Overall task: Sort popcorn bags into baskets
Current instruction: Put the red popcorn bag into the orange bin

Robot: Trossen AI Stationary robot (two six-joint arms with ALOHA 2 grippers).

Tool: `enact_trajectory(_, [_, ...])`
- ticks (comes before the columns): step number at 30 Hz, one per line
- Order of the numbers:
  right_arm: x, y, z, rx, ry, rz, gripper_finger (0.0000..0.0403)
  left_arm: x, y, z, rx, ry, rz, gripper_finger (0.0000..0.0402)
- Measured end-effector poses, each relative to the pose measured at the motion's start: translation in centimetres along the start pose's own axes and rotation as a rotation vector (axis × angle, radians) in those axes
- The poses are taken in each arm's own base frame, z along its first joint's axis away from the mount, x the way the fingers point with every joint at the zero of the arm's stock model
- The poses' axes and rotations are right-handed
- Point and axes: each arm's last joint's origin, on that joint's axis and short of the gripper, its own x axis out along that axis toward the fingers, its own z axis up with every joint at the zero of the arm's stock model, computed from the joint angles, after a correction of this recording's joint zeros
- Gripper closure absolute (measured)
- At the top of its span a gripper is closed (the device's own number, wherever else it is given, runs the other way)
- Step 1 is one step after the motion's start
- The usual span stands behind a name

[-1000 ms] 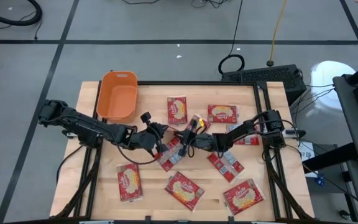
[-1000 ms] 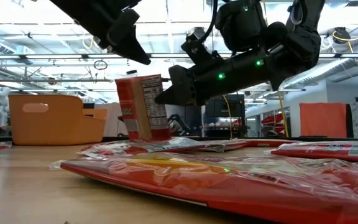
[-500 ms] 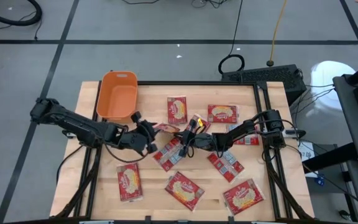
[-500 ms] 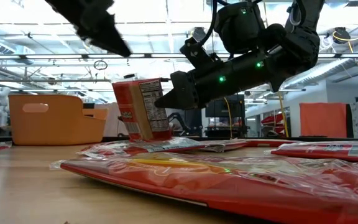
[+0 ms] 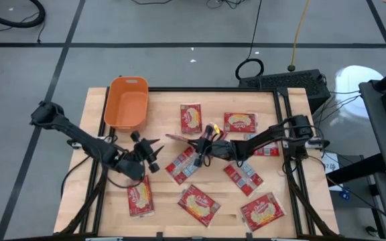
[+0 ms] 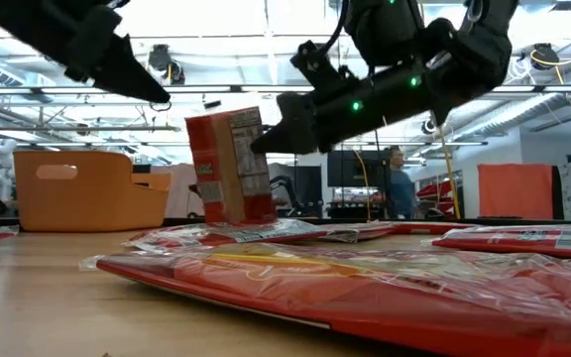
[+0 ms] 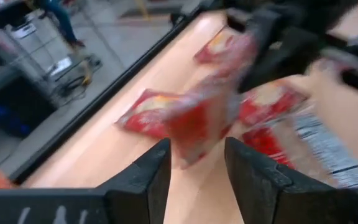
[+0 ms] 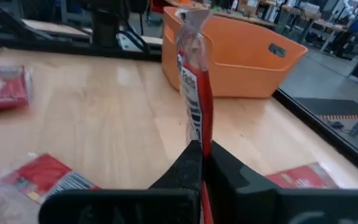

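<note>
Currently the right gripper [image 5: 200, 144] pinches 1 popcorn bag [image 6: 228, 167] upright above mid-table; the left gripper [image 5: 154, 148] stands parted, empty, nearby; next judged: carriage to the orange basket [image 5: 126, 102]

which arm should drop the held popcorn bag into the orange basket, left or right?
Right. The right pincer is shut on the upright popcorn bag, and its wrist view faces the orange basket. The left pincer is open and empty, apart from the bag.
</note>
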Motion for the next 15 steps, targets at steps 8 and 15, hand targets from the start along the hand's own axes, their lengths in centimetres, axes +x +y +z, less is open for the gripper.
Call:
enact_trajectory(8, [-1.3,-1.7,2.0,0.020,-0.007,-0.022,0.0403,0.1,-0.2,-2.4,-0.001,-0.105,-0.037,0.0256])
enact_trajectory(15, [-2.3,-2.0,2.4,0.049,-0.070,0.052,0.0403,1.2,0.5,-2.9,-0.116,-0.097,-0.038,0.0211])
